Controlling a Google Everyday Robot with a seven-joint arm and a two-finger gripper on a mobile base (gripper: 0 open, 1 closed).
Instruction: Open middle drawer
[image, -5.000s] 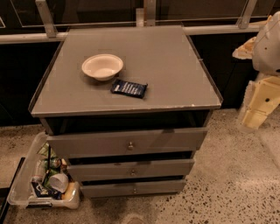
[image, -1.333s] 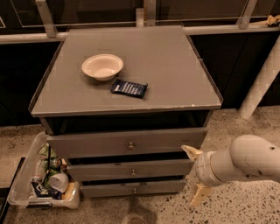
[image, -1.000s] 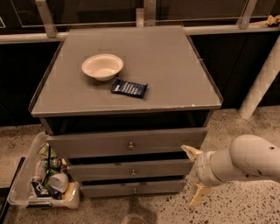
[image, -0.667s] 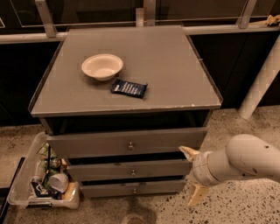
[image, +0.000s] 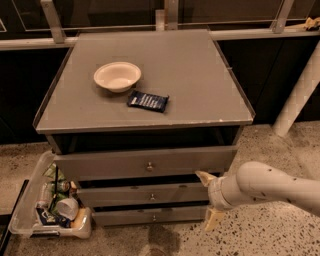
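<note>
The middle drawer (image: 120, 195) is the second grey front of the cabinet, shut, with a small round metal knob (image: 152, 197) at its centre. The taller top drawer (image: 100, 165) sits above it and the slim bottom drawer (image: 120, 216) below. My gripper (image: 207, 198) is at the cabinet's front right, level with the middle drawer's right end and well right of the knob. It is open and empty, one fingertip (image: 202, 176) above and one below. The white arm (image: 265, 186) comes in from the right.
On the cabinet top (image: 200, 95) lie a cream bowl (image: 117, 76) and a dark blue packet (image: 147, 101). A clear bin (image: 27, 212) of bottles and trash stands on the speckled floor at the cabinet's left. A white post (image: 300, 92) leans at right.
The arm came down from the upper right to the cabinet's front right, and in the last second the gripper edged a little left toward the middle drawer. The drawers have not moved.
</note>
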